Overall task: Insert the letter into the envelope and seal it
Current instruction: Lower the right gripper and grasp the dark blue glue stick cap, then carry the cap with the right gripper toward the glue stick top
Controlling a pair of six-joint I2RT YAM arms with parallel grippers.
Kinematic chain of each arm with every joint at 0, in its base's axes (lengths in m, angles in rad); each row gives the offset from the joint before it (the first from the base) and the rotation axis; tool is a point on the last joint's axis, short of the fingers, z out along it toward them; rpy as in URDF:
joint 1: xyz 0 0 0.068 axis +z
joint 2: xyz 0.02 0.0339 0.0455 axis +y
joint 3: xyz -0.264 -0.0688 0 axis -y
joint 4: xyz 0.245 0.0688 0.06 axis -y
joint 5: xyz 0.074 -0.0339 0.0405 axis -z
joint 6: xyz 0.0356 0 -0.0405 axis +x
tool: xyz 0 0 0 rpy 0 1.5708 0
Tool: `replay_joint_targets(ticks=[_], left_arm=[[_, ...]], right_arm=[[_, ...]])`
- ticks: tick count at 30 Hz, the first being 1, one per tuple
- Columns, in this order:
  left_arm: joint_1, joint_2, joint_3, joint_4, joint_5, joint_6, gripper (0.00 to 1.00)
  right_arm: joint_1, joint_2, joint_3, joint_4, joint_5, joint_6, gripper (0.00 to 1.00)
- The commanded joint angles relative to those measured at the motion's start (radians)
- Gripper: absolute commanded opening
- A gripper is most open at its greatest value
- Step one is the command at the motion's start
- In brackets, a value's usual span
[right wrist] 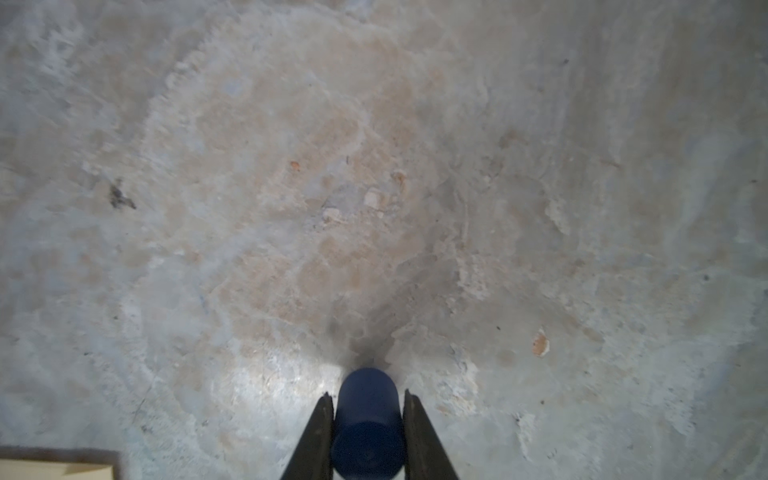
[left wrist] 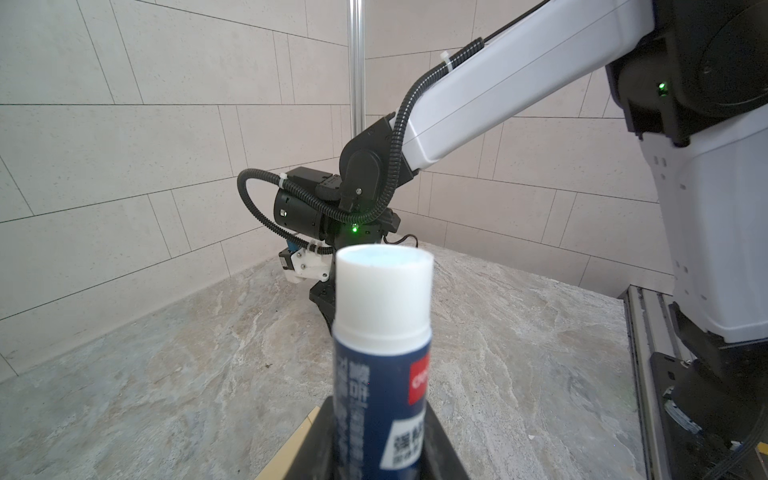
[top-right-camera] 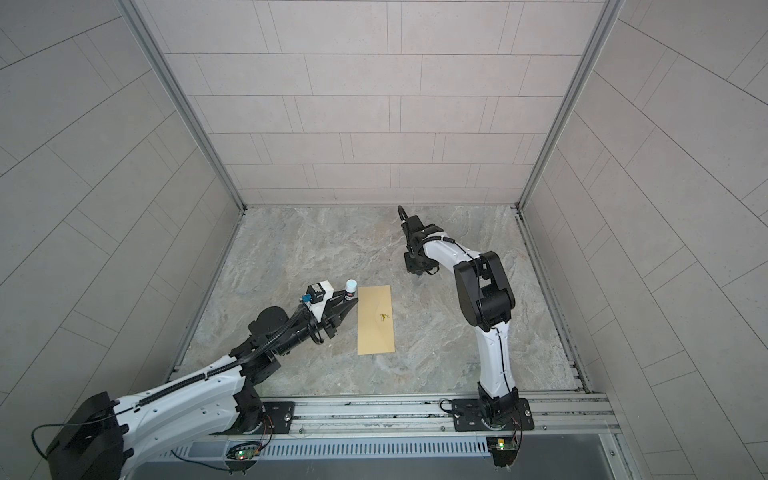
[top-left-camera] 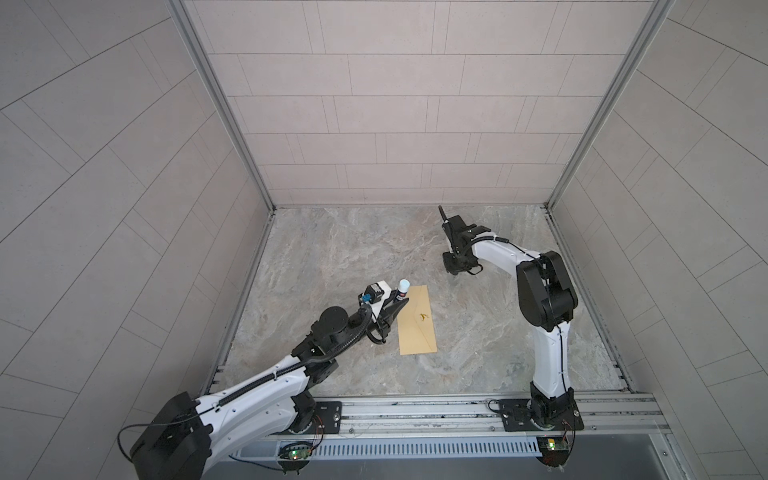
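Observation:
The mustard-tan envelope (top-left-camera: 417, 320) (top-right-camera: 376, 320) lies flat on the marble table, a small dark mark on its upper face. The letter is out of view. My left gripper (top-left-camera: 401, 298) (top-right-camera: 350, 296) (left wrist: 380, 419) is at the envelope's far left corner, shut on an uncapped blue glue stick (top-left-camera: 403, 287) (top-right-camera: 350, 286) (left wrist: 382, 332) with its white tip up. A strip of the envelope (left wrist: 291, 449) shows beside the left fingers. My right gripper (top-left-camera: 454, 266) (top-right-camera: 417, 266) (right wrist: 368, 401) points down at the table farther back and to the right, shut on the dark blue cap (right wrist: 368, 419).
Grey tiled walls with metal corner posts close in three sides. The arms' base rail (top-left-camera: 415, 409) runs along the front edge. One envelope corner (right wrist: 54, 469) shows at the edge of the right wrist view. Bare marble table (top-left-camera: 353, 249) lies between the grippers.

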Motion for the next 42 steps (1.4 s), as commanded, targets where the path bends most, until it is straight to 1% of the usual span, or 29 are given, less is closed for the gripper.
replay_joint_targets(ticks=[1,5,6,11,15,19,22,26,31,35,42], left_arm=[[0.001,-0.015,-0.009,0.045,0.019,0.01,0.0],[0.0,-0.012,-0.009,0.046,0.078,0.031,0.0],[-0.001,-0.009,-0.009,0.048,0.085,0.033,0.0],[-0.002,0.0,-0.009,0.052,0.1,0.042,0.0],[-0.006,0.007,-0.043,0.066,0.113,0.057,0.0],[-0.009,0.012,-0.051,0.066,0.119,0.078,0.0],[-0.009,0.016,-0.057,0.064,0.123,0.098,0.0],[-0.012,0.03,-0.057,0.062,0.135,0.123,0.0],[-0.019,0.056,-0.051,0.066,0.177,0.142,0.0],[-0.026,0.074,-0.049,0.071,0.2,0.152,0.0],[-0.035,0.094,-0.046,0.078,0.215,0.171,0.0]], right_arm=[[0.011,-0.144,-0.016,-0.035,-0.01,-0.005,0.23],[0.025,-0.268,-0.044,-0.054,-0.042,-0.015,0.22],[0.028,-0.298,-0.052,-0.06,-0.068,-0.03,0.21],[0.045,-0.458,-0.094,-0.076,-0.172,-0.039,0.2],[0.07,-0.596,-0.141,-0.071,-0.242,-0.048,0.18],[0.116,-0.746,-0.217,-0.019,-0.276,-0.04,0.17],[0.137,-0.815,-0.227,-0.031,-0.349,-0.029,0.16],[0.189,-0.862,-0.228,-0.078,-0.389,-0.039,0.15],[0.262,-0.892,-0.238,-0.118,-0.409,-0.065,0.15],[0.307,-0.897,-0.243,-0.139,-0.429,-0.08,0.15],[0.355,-0.887,-0.248,-0.158,-0.45,-0.102,0.15]])
